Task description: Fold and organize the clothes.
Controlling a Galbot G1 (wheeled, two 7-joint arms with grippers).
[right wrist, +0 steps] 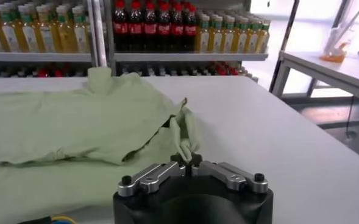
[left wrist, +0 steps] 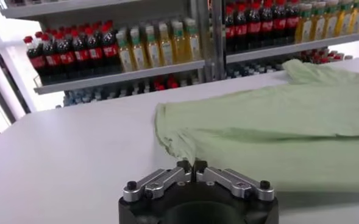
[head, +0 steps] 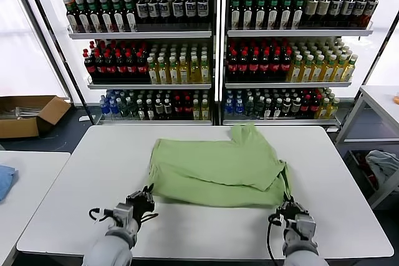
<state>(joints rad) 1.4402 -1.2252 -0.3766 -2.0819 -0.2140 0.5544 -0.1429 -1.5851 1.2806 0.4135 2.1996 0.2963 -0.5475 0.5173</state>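
Observation:
The light green polo shirt point(head: 218, 166) lies folded across the middle of the white table point(head: 206, 232); its printed front is hidden. My left gripper point(head: 147, 194) is at the shirt's near left corner, shut on a pinch of green fabric, as the left wrist view shows point(left wrist: 192, 164). My right gripper point(head: 288, 204) is at the near right corner, shut on a gathered fold of the shirt point(right wrist: 184, 137), with the jaws closed point(right wrist: 186, 159). The shirt also fills the right side of the left wrist view point(left wrist: 270, 131).
Shelves of bottles point(head: 212, 48) stand behind the table's far edge. A cardboard box point(head: 25, 115) sits on the floor at the left. A blue cloth point(head: 5, 179) lies on the left side table. A white table point(head: 380, 101) stands at the right, with a pale cloth bundle point(head: 381, 165) below it.

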